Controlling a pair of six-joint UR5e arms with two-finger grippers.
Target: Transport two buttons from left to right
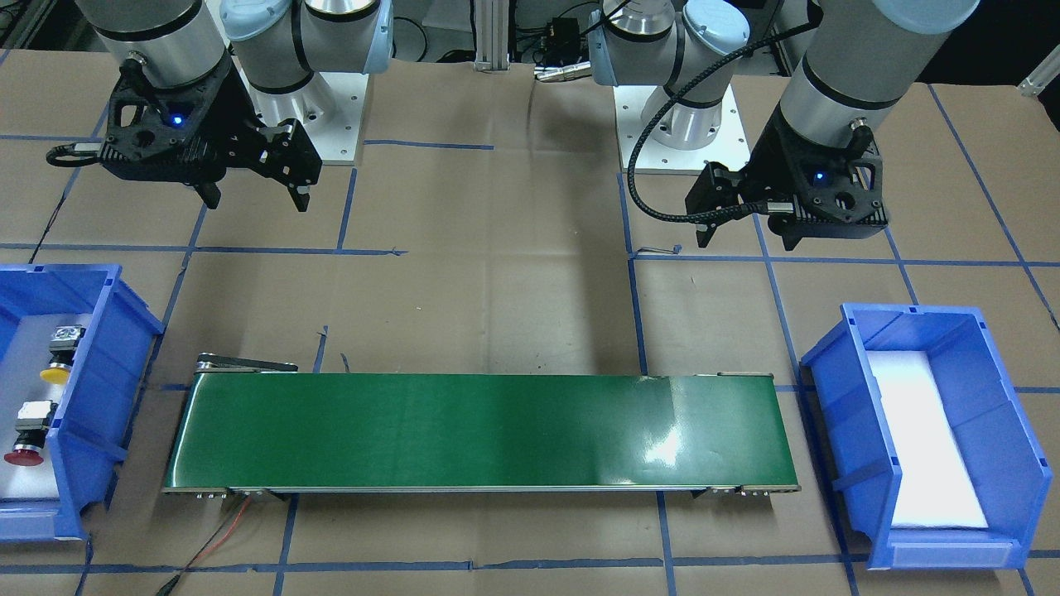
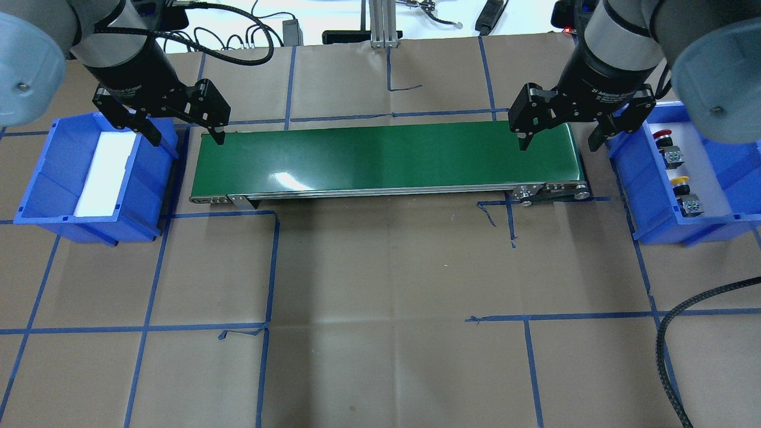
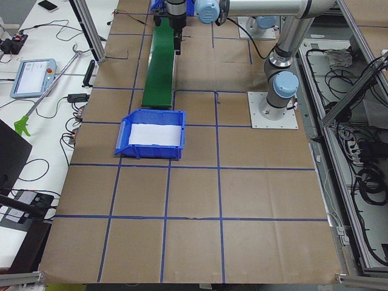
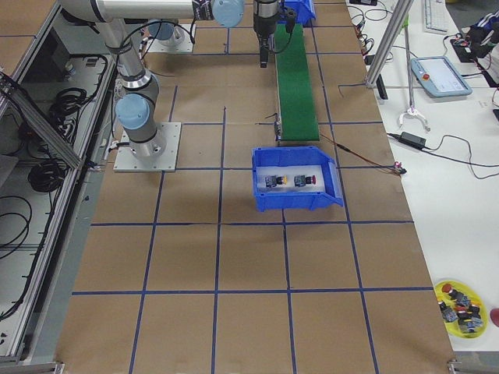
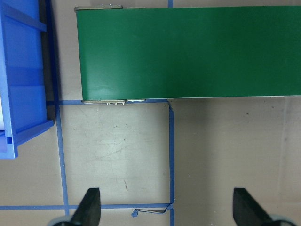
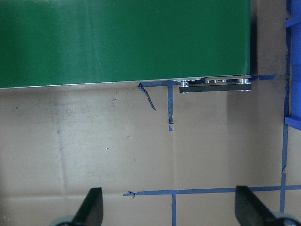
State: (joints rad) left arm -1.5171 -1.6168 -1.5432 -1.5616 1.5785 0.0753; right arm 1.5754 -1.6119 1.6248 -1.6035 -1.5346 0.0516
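Observation:
The yellow-capped button (image 1: 56, 364) and the red-capped button (image 1: 26, 439) lie on their sides on white foam in the blue bin (image 1: 99, 364) on the robot's right. They also show in the overhead view, the yellow button (image 2: 681, 184) and the red button (image 2: 663, 138). My right gripper (image 2: 559, 145) is open and empty, hovering over the table on my side of the right end of the green conveyor belt (image 2: 386, 157), beside that bin. My left gripper (image 2: 188, 141) is open and empty over the table on my side of the belt's left end. Both wrist views show spread fingers with nothing between them.
A second blue bin (image 2: 35, 196) holding only a white foam pad stands at the belt's left end. Blue tape lines cross the brown paper table. A black cable (image 2: 669, 351) hangs at the overhead view's right. A yellow dish (image 4: 460, 304) of spare buttons sits off the table.

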